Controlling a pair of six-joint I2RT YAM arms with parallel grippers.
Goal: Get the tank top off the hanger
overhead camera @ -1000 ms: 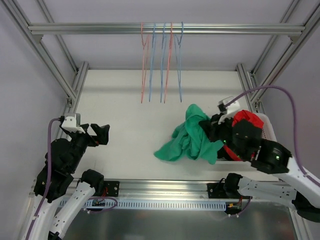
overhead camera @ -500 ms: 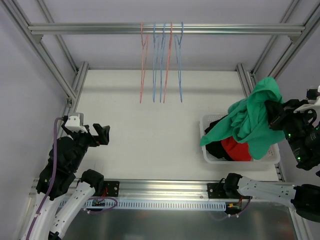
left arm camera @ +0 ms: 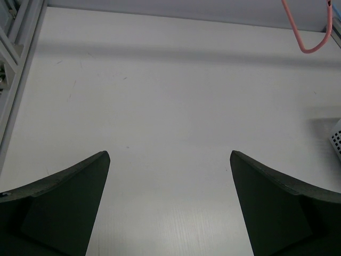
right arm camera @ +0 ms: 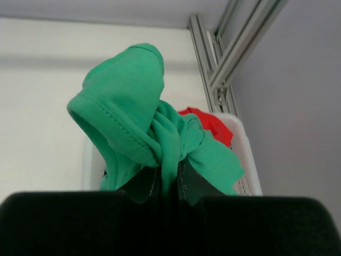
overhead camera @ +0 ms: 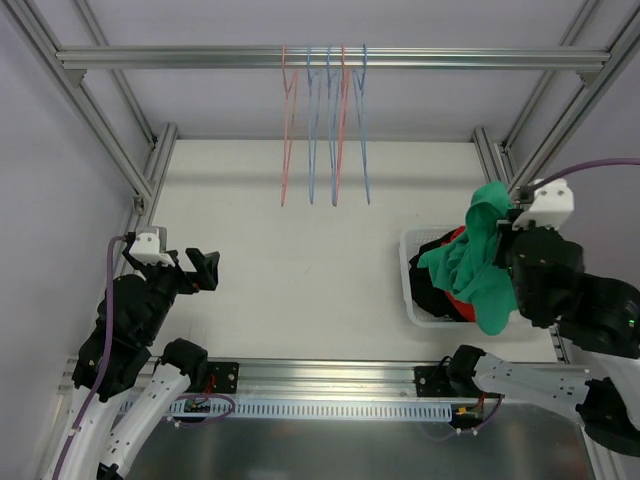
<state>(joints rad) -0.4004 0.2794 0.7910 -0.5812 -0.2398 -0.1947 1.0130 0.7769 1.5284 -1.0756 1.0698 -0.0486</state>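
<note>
White tabletop (overhead camera: 280, 260) boxed in by an aluminium frame, with a rail (overhead camera: 200, 57) across the far end. On that rail, a tight row of thin pink and blue hangers (overhead camera: 325, 120).

Over at the right edge of the table, a white basket (overhead camera: 408, 290) with a red garment (overhead camera: 457, 300) and a black garment (overhead camera: 430, 290) inside. Above it, the green tank top (overhead camera: 480, 270), bunched into a crumpled hanging mass. Sits well apart from the hangers and drapes down over the middle of the basket. Cannot tell whether its lowest fold touches the rim.

Pinched at a gathered fold by the right gripper (right arm camera: 168, 186). In the right wrist view, jaws closed tight on the cloth, only a narrow slit between them, filled with green fabric. From there, loops upward in a hemmed fold and falls back toward the camera, with red cloth and the basket wall behind it.

Near the left edge, the left gripper (overhead camera: 197, 270), held above the table and well apart from everything else. Jaws spread wide in the left wrist view, grasping nothing, plain tabletop between them. At the top right of that view, the lower curve of a pink hanger (left arm camera: 309, 32). At the far right edge, a corner of the basket.
</note>
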